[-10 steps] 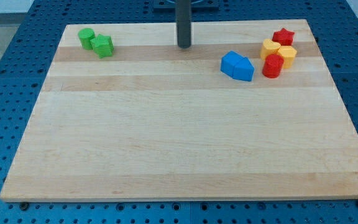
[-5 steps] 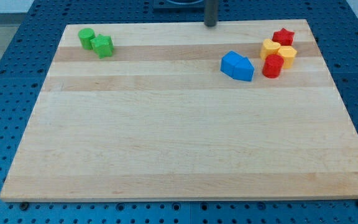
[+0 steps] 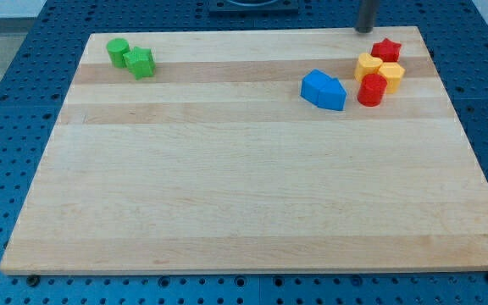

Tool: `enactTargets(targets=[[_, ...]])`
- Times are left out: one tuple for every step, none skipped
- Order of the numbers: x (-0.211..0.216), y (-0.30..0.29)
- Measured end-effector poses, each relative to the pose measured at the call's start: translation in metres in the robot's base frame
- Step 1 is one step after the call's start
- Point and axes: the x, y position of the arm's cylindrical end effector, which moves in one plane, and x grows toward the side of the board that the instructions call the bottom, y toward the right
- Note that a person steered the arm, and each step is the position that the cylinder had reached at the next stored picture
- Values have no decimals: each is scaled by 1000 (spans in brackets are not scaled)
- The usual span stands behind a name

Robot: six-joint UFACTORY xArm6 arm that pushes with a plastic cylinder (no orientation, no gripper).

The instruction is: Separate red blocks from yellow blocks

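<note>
A red star block (image 3: 386,49) lies near the board's top right corner. Below it sit two yellow blocks touching each other: one at left (image 3: 368,64) and one at right (image 3: 391,74). A red cylinder block (image 3: 371,90) stands just below them, touching the yellow ones. My tip (image 3: 366,30) is at the board's top edge, just up and to the left of the red star, apart from it.
Two blue blocks (image 3: 324,90) lie together left of the red and yellow cluster. Two green blocks (image 3: 131,58) sit at the top left corner. The wooden board (image 3: 244,203) rests on a blue perforated table.
My tip has moved right along the board's top edge, from the top middle to just beside the red star. No block has moved.
</note>
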Motion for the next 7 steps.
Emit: enactTargets(targets=[[0,14],[0,14],[6,14],[23,14],[46,14],[69,14],[96,13]])
